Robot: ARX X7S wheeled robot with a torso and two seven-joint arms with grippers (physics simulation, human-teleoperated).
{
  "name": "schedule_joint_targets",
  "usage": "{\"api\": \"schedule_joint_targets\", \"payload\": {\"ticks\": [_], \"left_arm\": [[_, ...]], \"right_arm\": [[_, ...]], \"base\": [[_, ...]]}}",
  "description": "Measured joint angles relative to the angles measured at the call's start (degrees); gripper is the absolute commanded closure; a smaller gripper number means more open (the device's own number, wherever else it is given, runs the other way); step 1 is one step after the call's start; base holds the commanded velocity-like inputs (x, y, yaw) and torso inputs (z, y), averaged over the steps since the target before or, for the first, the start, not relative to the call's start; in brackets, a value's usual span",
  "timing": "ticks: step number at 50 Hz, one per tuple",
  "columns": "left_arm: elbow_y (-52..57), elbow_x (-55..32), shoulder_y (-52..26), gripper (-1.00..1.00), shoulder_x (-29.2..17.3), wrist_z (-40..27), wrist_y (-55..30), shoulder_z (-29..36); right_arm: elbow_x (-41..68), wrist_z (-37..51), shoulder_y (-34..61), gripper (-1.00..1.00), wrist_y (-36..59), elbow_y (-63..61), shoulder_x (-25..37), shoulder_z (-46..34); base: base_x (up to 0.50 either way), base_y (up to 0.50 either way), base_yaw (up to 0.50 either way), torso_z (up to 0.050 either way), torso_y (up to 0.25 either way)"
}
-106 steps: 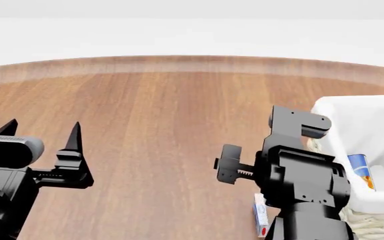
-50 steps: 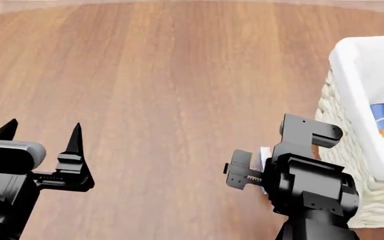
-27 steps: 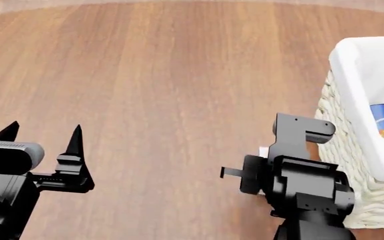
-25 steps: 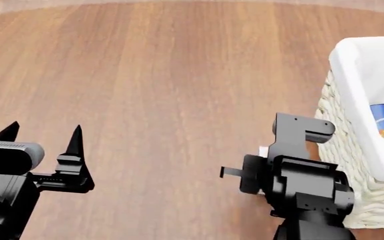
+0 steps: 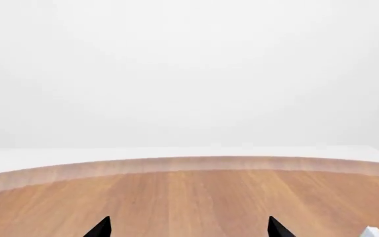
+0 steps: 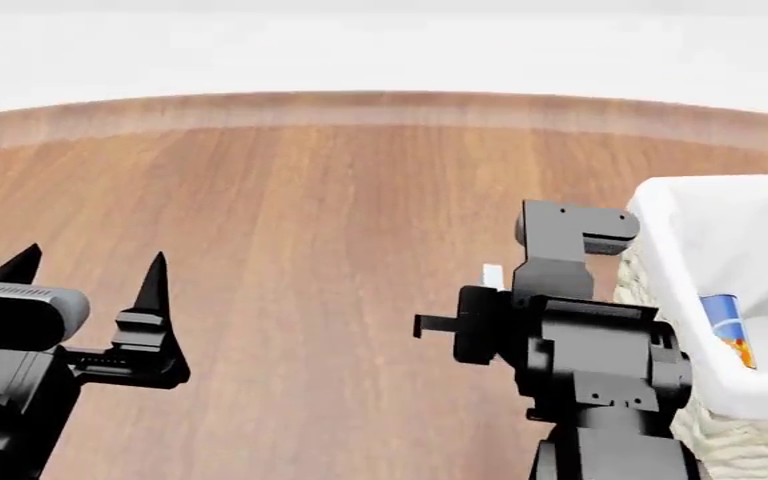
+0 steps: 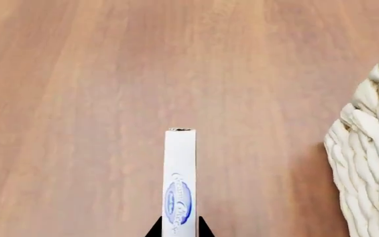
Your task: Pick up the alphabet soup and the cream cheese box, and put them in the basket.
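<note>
The round brown wood-grain table filled most of the head view, with nothing on its open middle. At its right side sat the large cream-white woven wicker basket with its white cloth liner folded over the rim. Inside it, against the near wall, you could see the small cylindrical can with the blue label and orange band, the alphabet soup; that half of the task reads as done.

Your right gripper was closed narrow on the thin flat white cream cheese box. The right wrist view showed the box held edge-on, blue oval logo facing the camera, both black finger tips pinching its near end, and the wood below it. In the head view only a white corner of the box showed past the arm, just left of the basket's rim and apart from it.

Your left gripper hung wide and empty over the left of the table, its two pointed fingers well apart.

Risks, as judged from here:
- The pinch was on one end of a thin box, so a quick swing toward the basket could pivot it or slip it free.
- The wicker wall lay close beside the box, so travelling sideways without first gaining height could catch the rim.
- Releasing before the box was over the liner would drop it outside.
</note>
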Motion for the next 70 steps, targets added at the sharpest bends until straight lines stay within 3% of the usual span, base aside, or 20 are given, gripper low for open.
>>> {"api": "schedule_joint_targets", "payload": {"ticks": [10, 28, 70], "left_arm": [[0.17, -0.16, -0.09, -1.0, -0.14, -0.05, 0.01, 0.08], [-0.53, 0.24, 0.14, -1.0, -0.08, -0.1, 1.01, 0.4], [-0.55, -0.15, 0.34, -1.0, -0.4, -0.54, 1.81, 0.46]], "right_arm": [[0.07, -2.26, 1.09, 1.0, -0.48, 0.0, -0.53, -1.37], [0.3, -6.81, 7.67, 1.0, -5.57, 0.0, -0.88, -3.78], [1.72, 19.83, 13.22, 1.0, -6.35, -0.01, 12.99, 5.67]], "base": [[0.0, 0.0, 0.0, 0.0, 0.25], [0.0, 0.0, 0.0, 0.0, 0.005], [0.0, 0.0, 0.0, 0.0, 0.0]]}}
